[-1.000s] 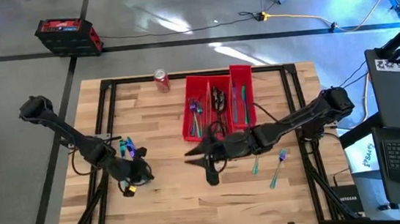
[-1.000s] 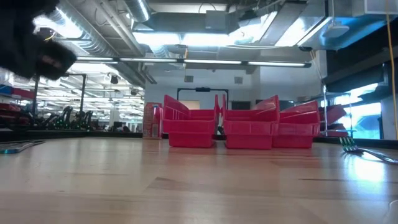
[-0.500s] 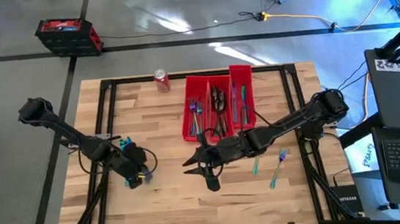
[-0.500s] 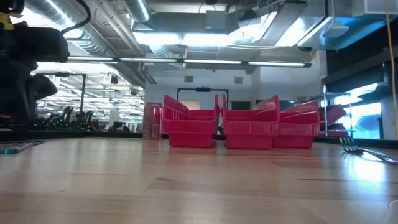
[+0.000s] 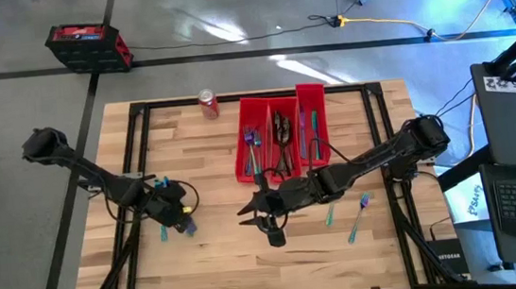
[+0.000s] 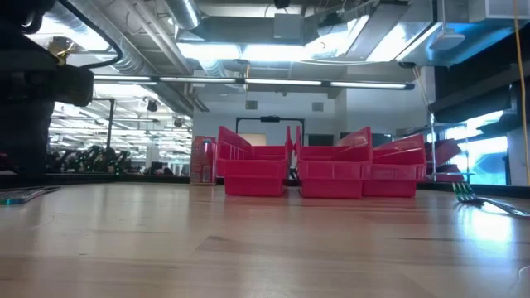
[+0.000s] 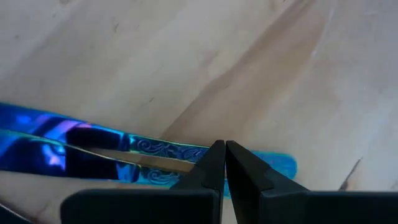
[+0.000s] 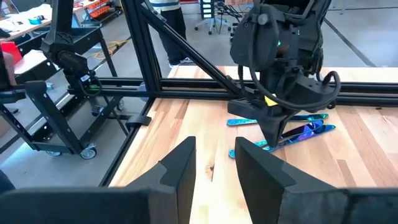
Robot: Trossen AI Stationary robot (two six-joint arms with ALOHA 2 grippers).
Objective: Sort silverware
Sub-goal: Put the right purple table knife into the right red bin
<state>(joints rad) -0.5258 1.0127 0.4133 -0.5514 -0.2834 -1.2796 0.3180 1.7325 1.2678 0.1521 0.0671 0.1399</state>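
Left wrist view is showing the left gripper (image 7: 224,163) with its jaws clenched tight, tips pressing down at the teal-blue handles of the loose silverware (image 7: 93,152) on the wooden surface (image 7: 205,56); whether a handle is actually pinched between them I cannot tell, and they could be closing on nothing and sliding the thin metal away, or lifting two overlapping pieces at once. High view is adding what the wrist cannot: this cluster is lying well to the left of the red bins (image 5: 281,133), which are already holding sorted pieces, while two more pieces (image 5: 358,215) are lying in front of the bins' right end. Right wrist view is showing the right gripper (image 8: 213,163) waiting in front of the bins, jaws parted and holding nothing, looking across at the left arm bending over that cluster.
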